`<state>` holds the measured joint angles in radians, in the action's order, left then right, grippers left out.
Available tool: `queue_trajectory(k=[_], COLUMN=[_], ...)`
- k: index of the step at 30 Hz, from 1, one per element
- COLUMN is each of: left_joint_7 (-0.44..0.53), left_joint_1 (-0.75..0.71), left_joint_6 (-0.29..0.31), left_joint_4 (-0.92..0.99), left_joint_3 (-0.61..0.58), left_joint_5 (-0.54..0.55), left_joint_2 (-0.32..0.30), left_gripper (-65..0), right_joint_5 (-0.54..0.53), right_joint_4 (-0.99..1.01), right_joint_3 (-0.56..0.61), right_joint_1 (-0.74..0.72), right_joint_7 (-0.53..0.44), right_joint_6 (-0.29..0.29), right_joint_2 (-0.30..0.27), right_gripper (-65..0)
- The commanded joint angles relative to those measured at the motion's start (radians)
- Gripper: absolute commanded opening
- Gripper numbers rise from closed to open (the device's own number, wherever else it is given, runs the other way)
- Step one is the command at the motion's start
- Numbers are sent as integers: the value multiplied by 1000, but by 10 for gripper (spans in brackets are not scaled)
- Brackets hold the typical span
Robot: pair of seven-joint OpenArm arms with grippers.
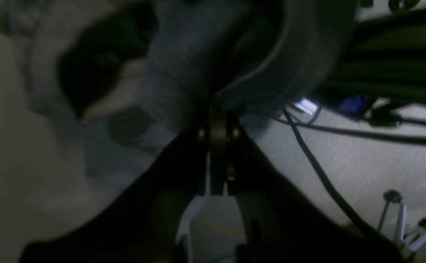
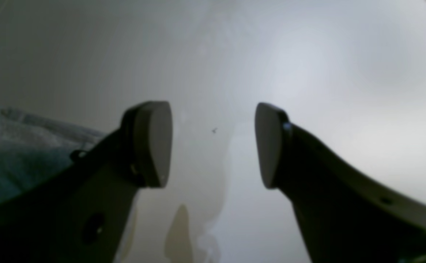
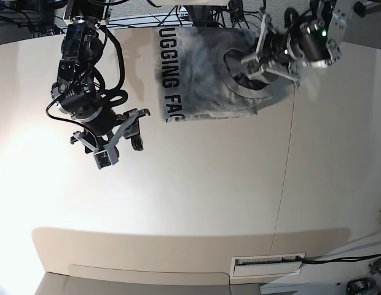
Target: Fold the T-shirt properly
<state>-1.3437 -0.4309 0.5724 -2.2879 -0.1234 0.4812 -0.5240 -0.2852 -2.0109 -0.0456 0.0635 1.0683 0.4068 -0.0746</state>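
The heather-grey T-shirt (image 3: 203, 74) lies bunched at the far middle of the table, with black lettering showing along its left edge. My left gripper (image 3: 252, 62) is over the collar area and shut on a fold of the fabric. In the left wrist view its fingers (image 1: 218, 124) meet under a pinched ridge of the T-shirt (image 1: 169, 73). My right gripper (image 3: 140, 128) hovers open just left of the shirt's near-left corner. From the right wrist camera the right gripper (image 2: 213, 146) has nothing between its pads, and grey T-shirt cloth (image 2: 15, 153) shows at the left.
The beige table (image 3: 196, 203) has a thin seam (image 3: 286, 178) running front to back on the right. A white-framed cable slot (image 3: 267, 264) sits at the front edge. Black cables (image 1: 319, 164) run across the floor beyond the table's far side.
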Motion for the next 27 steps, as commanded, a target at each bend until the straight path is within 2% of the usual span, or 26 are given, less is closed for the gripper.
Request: queue_trajectory(k=[1,9,10,13,14,15,17,20,22,24,25,27], left_joint_7=[4,-2,-1,51,70,88,127,279,344,331,332,333], left_joint_1=[-15,-71,-71,-71,-71,-71,-70,-69,-52,-8,15,61], left_joint_6=[0,-1,-6,-69,-91,-114,-158,-266,-321,-333,-352,-354], left_joint_4=[-26,-34,-34,-34,-34,-34,-34,-34,-31,-23,-10,34], left_joint_3=[4,4,4,4,4,4,4,4,4,4,5,23], left_joint_5=[-3,-63,-63,-122,-166,-215,-329,-461,-448,-420,-409,-363], left_joint_2=[-8,-8,-8,-8,-8,-8,-8,-8,-8,-7,-8,-2], left_gripper=[-650,-650,-610,-340,-283,-254,-251,-251,-275,-306,-311,-312], right_joint_5=[-10,-10,-10,-10,-10,-10,-10,-10,-11,-13,-13,-13], right_joint_4=[-16,-16,-16,-16,-16,-16,-16,-16,-16,-16,-16,-16], right_joint_3=[-2,-2,-2,-2,-2,-2,-2,-2,-1,-2,-2,-2], right_joint_1=[-13,-13,-13,-13,-13,-13,-13,-13,-13,-13,-13,-13], right_joint_7=[-30,-30,-30,-31,-30,-30,-30,-31,-30,-30,-30,-29], right_joint_6=[-4,-4,-4,-4,-4,-3,-4,-4,-4,-4,-4,-3], right_joint_2=[-3,-3,-3,-3,-3,-3,-3,-3,-3,-3,-3,-3], right_gripper=[-296,-296,-296,-296,-296,-296,-296,-296,-296,-296,-296,-296])
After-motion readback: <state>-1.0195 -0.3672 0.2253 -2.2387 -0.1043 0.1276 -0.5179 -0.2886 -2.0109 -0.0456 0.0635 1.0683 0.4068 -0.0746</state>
